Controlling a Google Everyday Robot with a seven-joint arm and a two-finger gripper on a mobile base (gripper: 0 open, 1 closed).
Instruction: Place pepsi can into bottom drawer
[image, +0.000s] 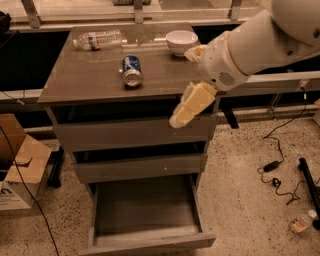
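1. Camera view looks down on a grey-brown table (90, 80) with three drawers under its top.
2. Blue can (132, 71) lies on its side near the middle of the table top, its silver end facing the camera. Nothing touches it.
3. Clear water bottle (97, 39) lies on its side at the back left of the table top, well apart from the can.
4. White bowl (181, 41) stands upright at the back right of the table top.
5. Bottom drawer (145, 207) is pulled out, and its flat floor is bare. The two upper drawers (135, 150) sit further in.
6. Claw (182, 87) hangs at the right front edge of the table, to the right of the can and apart from it.
7. Claw state: spread. One finger (194, 51) sits just beside the bowl; the other points down across the top drawer front. It grips nothing.
8. Cardboard box (20, 165) stands on the floor to the left, and cables (275, 170) lie on the floor to the right.
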